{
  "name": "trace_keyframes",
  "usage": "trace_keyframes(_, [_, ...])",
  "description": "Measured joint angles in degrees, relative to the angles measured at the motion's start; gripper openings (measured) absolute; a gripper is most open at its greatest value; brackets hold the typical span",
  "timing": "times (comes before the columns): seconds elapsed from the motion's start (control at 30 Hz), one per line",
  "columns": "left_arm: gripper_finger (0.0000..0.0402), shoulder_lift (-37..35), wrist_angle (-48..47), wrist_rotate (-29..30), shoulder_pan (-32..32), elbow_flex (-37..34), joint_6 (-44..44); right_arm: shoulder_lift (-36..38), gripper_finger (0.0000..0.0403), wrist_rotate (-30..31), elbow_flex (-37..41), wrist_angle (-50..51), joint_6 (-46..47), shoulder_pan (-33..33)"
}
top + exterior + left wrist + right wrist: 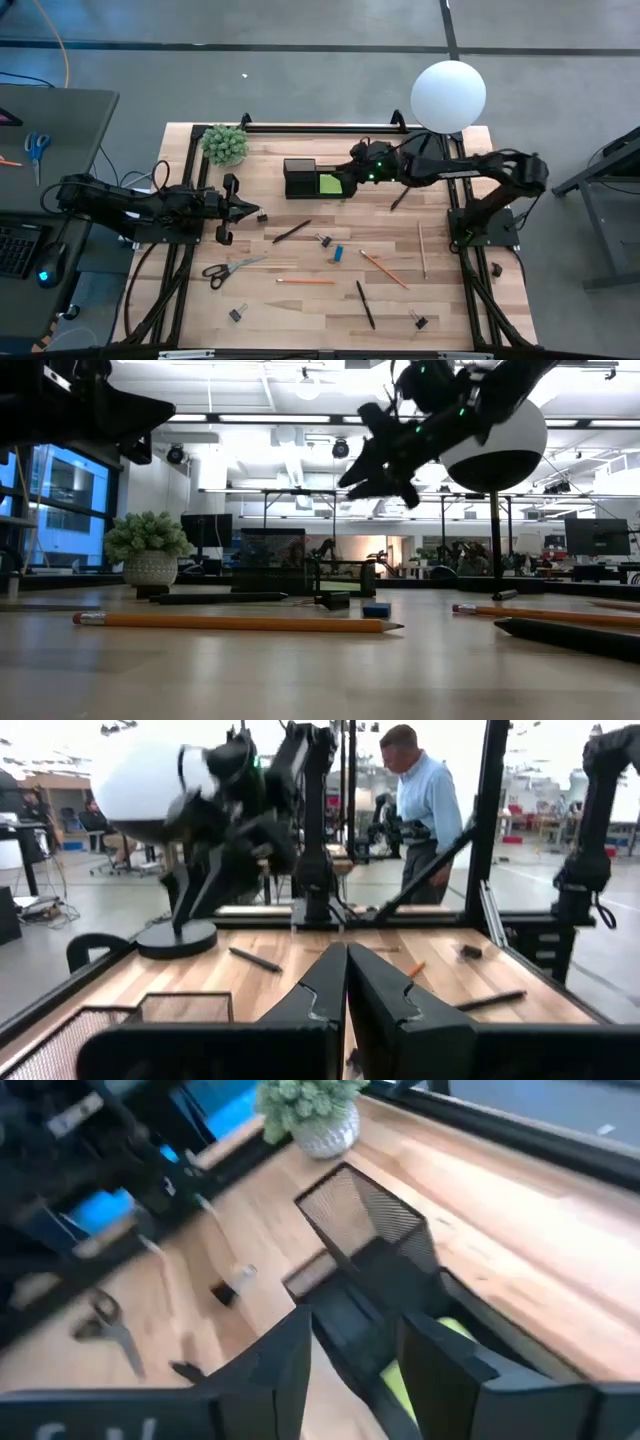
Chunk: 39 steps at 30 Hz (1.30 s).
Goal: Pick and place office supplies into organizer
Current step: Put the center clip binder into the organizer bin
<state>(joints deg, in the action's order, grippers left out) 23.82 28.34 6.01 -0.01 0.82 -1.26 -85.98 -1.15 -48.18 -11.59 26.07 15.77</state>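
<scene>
The black mesh organizer (300, 178) stands at the table's far middle, and the lime-green sticky-note pad (329, 184) lies flat in its low right compartment. My right gripper (352, 166) hangs above and just right of it. In the right wrist view its fingers (355, 1370) stand open with nothing between them, and the pad (455, 1330) shows below. My left gripper (247, 209) waits shut at the left, holding nothing. Black-handled scissors (228, 268), pencils (306, 281) (384, 268), a dark pen (365, 304), a blue block (338, 254) and binder clips (237, 313) lie flat on the table.
A potted plant (225, 144) stands at the far left corner and a white globe lamp (449, 95) at the far right. A wooden pencil (422, 248) and another clip (418, 321) lie on the right. A person (425, 805) stands beyond the table.
</scene>
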Motion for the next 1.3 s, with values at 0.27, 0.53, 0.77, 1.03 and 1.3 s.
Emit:
trace_keyframes(0.27, [0.0003,0.06,-2.49,-3.17,0.02,0.02,0.21,6.36,0.0120,9.13,3.05,8.12,-7.35,-9.34])
trace_keyframes(0.53, [0.0003,0.36,-4.80,0.40,0.00,0.02,3.57,6.32,0.0118,12.43,11.14,-4.56,-9.69,-14.29])
trace_keyframes(0.77, [0.0003,0.42,-9.03,7.16,-0.01,0.02,14.11,6.16,0.0119,12.46,11.62,-4.70,-12.25,-16.08])
trace_keyframes(1.03, [0.0003,2.69,-8.81,9.23,0.00,2.78,19.24,5.37,0.0120,13.77,11.62,-5.72,-8.60,-21.17])
trace_keyframes(1.3, [0.0003,7.78,-2.21,9.72,0.00,5.99,13.01,-6.03,0.0120,15.51,6.54,-8.40,-8.53,-28.84])
